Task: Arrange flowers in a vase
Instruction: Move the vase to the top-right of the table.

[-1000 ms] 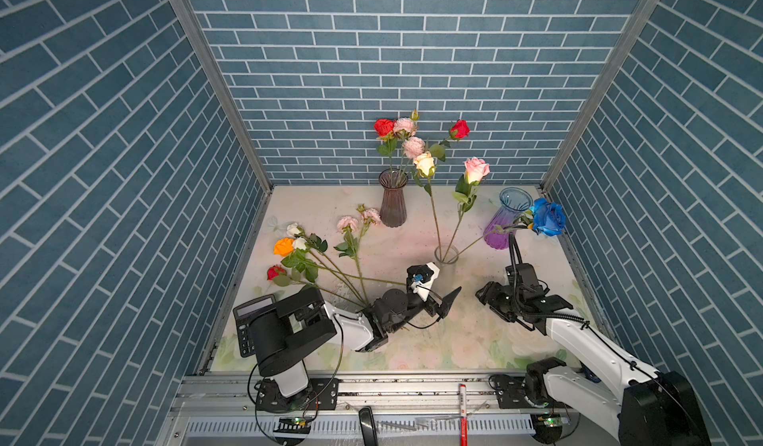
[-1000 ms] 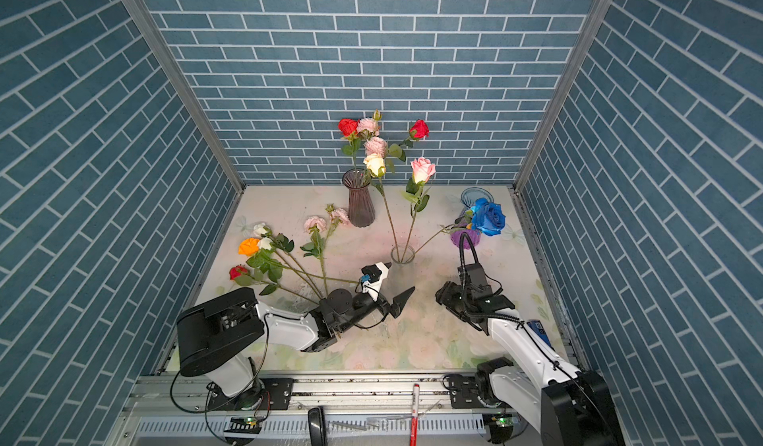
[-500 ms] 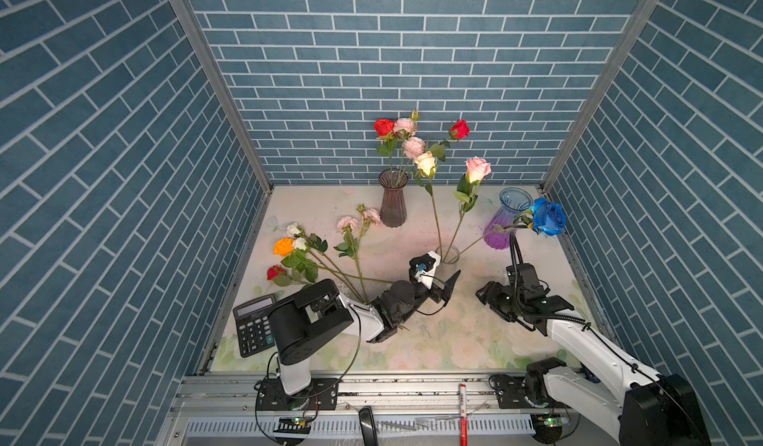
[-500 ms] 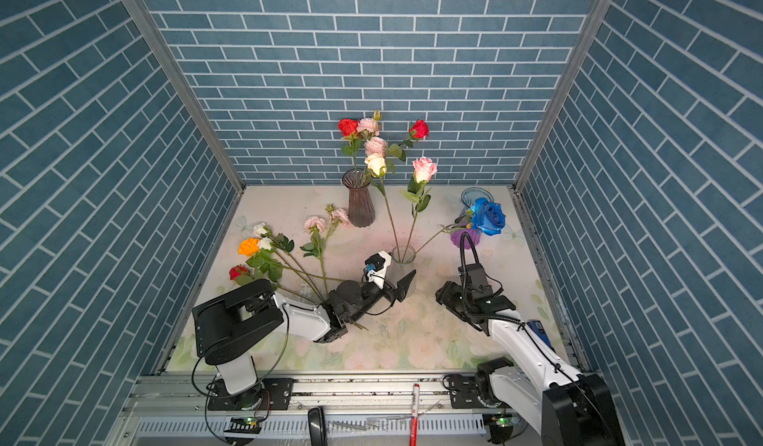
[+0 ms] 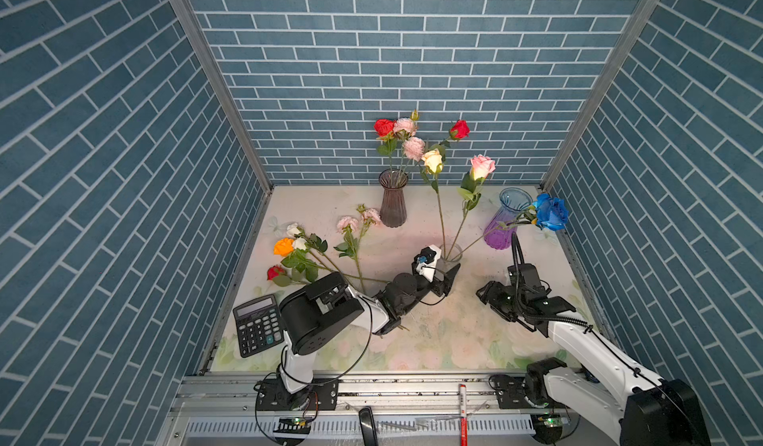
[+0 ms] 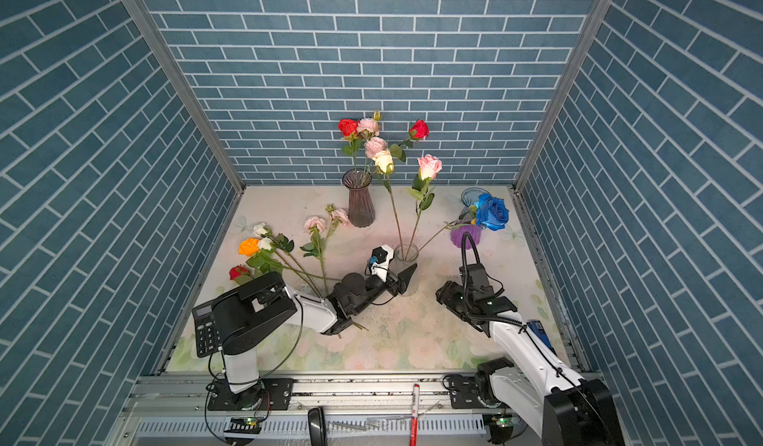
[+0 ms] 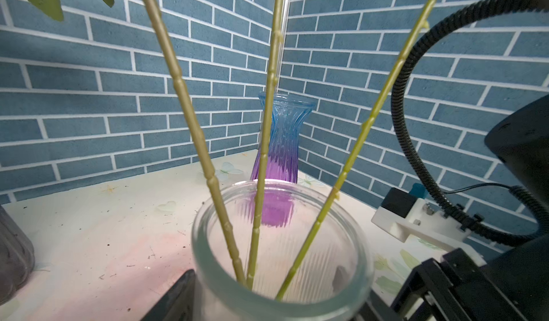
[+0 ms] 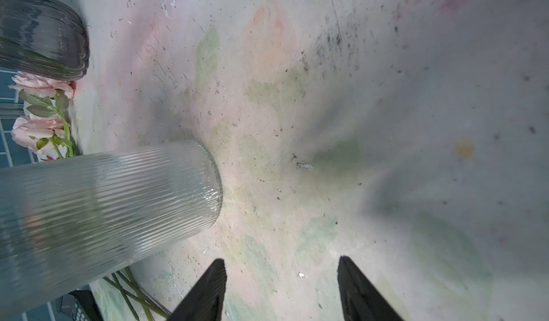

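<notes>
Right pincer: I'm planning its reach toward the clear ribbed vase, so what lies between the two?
Only bare, speckled floral mat; the right wrist view shows nothing else between the right pincer and the clear ribbed vase.

Your right gripper (image 8: 280, 258) hangs, jaws parted, above the floral mat (image 8: 326, 96). To one side is the ribbed clear vase (image 8: 104, 215), with pink blooms (image 8: 38, 126) and a dark vase (image 8: 38, 37) beyond it.
</notes>
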Action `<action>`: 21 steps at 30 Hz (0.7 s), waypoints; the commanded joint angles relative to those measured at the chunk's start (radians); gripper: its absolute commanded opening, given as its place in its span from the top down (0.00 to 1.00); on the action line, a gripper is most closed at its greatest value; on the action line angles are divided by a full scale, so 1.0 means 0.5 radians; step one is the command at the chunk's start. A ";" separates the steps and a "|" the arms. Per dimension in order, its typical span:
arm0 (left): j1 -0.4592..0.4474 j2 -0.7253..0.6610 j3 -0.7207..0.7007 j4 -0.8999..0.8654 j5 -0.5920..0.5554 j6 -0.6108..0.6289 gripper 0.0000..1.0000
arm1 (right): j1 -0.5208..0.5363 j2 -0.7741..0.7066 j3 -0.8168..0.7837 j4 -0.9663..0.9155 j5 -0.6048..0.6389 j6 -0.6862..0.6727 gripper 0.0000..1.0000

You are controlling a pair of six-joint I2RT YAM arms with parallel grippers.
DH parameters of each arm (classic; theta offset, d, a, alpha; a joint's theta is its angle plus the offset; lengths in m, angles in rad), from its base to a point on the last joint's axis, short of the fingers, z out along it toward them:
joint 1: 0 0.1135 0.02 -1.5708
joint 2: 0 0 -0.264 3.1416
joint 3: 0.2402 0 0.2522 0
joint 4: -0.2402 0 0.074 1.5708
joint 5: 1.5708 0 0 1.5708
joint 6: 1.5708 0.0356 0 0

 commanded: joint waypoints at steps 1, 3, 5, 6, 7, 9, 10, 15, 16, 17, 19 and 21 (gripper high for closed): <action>0.013 0.069 0.082 -0.075 0.098 0.006 0.28 | -0.017 -0.003 -0.012 -0.016 -0.020 0.008 0.38; 0.018 0.091 0.118 -0.102 0.114 0.033 0.29 | -0.020 -0.003 -0.011 -0.015 -0.025 0.005 0.38; 0.019 0.109 0.149 -0.131 0.134 0.057 0.31 | -0.023 -0.003 -0.016 -0.009 -0.028 0.005 0.38; 0.021 0.120 0.168 -0.144 0.150 0.067 0.33 | -0.025 -0.002 -0.017 -0.005 -0.032 0.005 0.38; 0.025 0.133 0.186 -0.159 0.162 0.074 0.34 | -0.027 0.000 -0.017 0.001 -0.036 0.005 0.38; 0.034 0.163 0.229 -0.182 0.176 0.092 0.35 | -0.030 0.005 -0.022 0.008 -0.043 0.002 0.38; 0.036 0.179 0.245 -0.188 0.178 0.100 0.34 | -0.032 0.006 -0.023 0.008 -0.046 0.002 0.38; 0.046 0.230 0.317 -0.230 0.164 0.145 0.26 | -0.042 0.003 -0.026 0.011 -0.058 -0.002 0.38; 0.049 0.237 0.327 -0.238 0.164 0.149 0.25 | -0.045 0.003 -0.028 0.015 -0.061 -0.004 0.38; 0.051 0.245 0.338 -0.247 0.164 0.154 0.24 | -0.045 0.005 -0.028 0.017 -0.063 -0.004 0.38; 0.059 0.256 0.349 -0.250 0.174 0.150 0.24 | -0.049 0.006 -0.031 0.020 -0.068 -0.004 0.38; 0.069 0.271 0.358 -0.236 0.206 0.140 0.22 | -0.051 0.005 -0.030 0.023 -0.071 -0.004 0.38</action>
